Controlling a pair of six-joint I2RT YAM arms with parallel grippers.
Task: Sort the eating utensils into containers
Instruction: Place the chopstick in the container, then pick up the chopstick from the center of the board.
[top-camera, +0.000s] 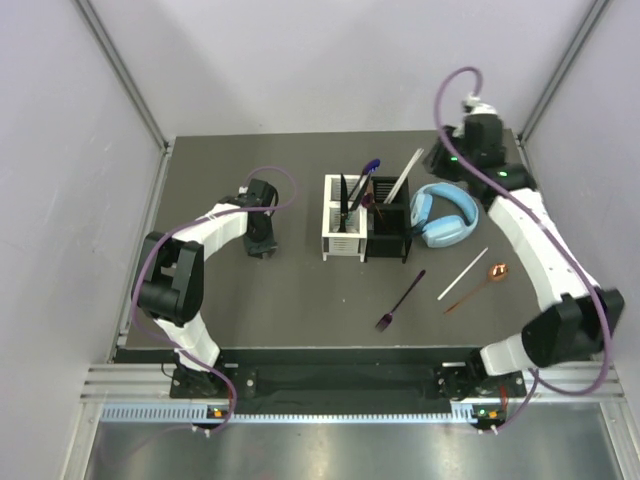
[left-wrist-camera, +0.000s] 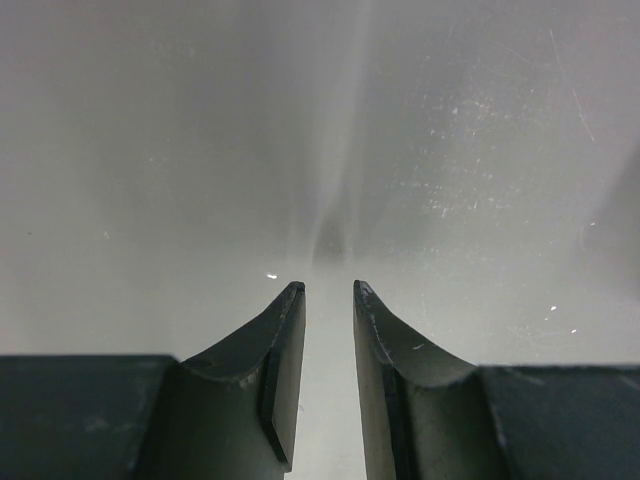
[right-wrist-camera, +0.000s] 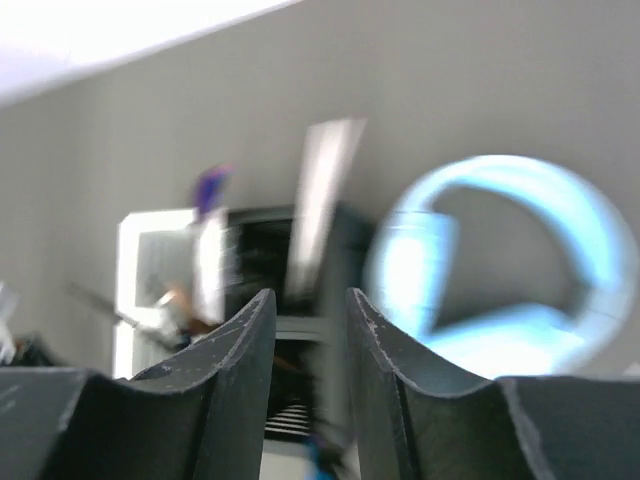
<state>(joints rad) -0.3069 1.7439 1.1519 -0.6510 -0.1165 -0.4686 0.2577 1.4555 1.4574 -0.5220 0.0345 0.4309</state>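
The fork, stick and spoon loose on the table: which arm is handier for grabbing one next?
Right, probably. The fork, white stick and spoon lie toward that arm's side of the table, and the right end effector is open and empty. The left end effector sits beyond the white caddy.

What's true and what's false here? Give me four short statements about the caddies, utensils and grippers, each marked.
1. The white caddy stands beside the black caddy, on its left. True.
2. The headphones sit inside the white caddy. False: the headphones lie on the table, right of the black caddy.
3. A dark fork lies flat on the table, outside both caddies. True.
4. The left gripper holds a spoon. False: the left gripper is open and empty.
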